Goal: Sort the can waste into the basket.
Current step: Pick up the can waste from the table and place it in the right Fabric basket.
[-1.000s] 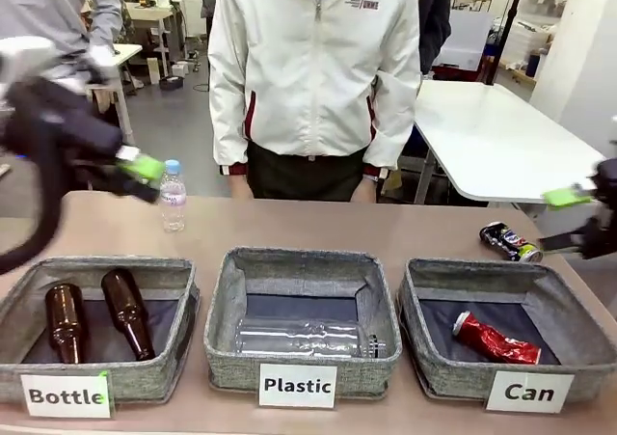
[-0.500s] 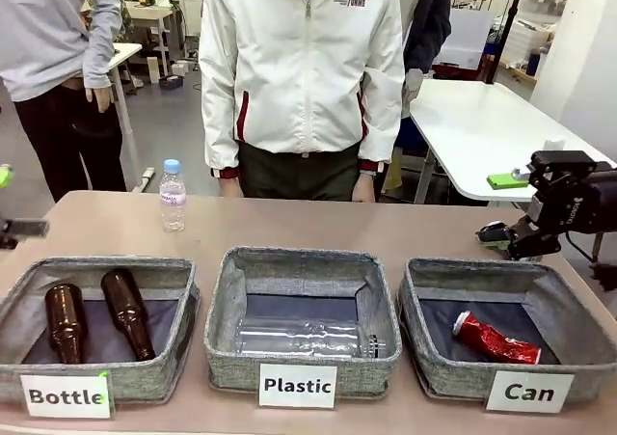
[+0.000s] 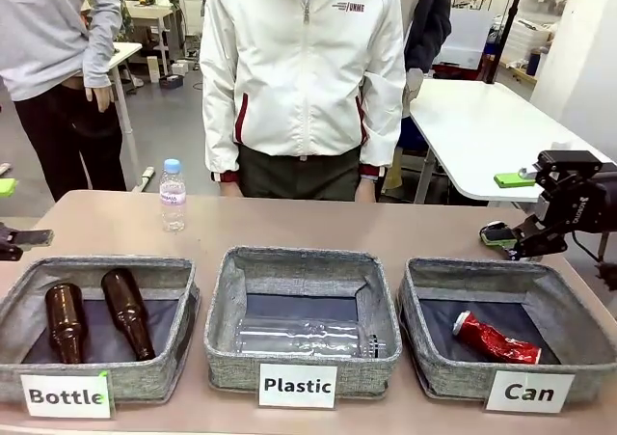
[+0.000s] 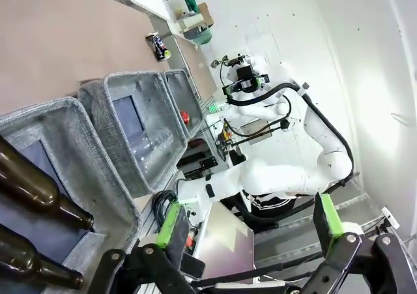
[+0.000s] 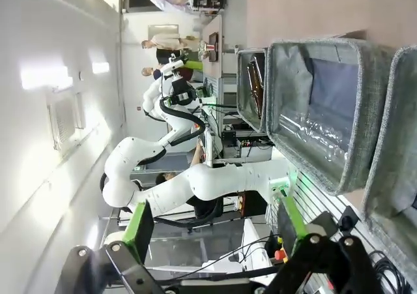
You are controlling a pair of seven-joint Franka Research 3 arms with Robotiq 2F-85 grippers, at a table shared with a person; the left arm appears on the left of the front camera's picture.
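right gripper [image 3: 503,210]: fingers spread wide, nothing between the pads. It points sideways toward picture left, one pad above the other. In its own wrist view the right gripper [image 5: 215,234] shows the same wide, empty gap.

The lower finger only overlaps the dark can [image 3: 492,231] in the front view; it is well above the table and they don't touch. That can lies on its side on the table [image 3: 318,228], just behind the far rim of the Can basket [image 3: 453,377] and outside it. From the front the finger hides most of it, so its long axis is unclear. In the left wrist view the dark can [image 4: 157,46] lies flat on bare tabletop, apart from the baskets.

The red can [image 3: 496,339] is inside the Can basket, on the dark bottom, right of centre. Its long axis is diagonal, one end far-left and the other near-right.

left gripper [image 3: 10,211] is at the table's left edge. Its fingers are also wide and hold nothing, as the left gripper [image 4: 251,232] shows in its wrist view.

A person [image 3: 304,78] stands at the far side.
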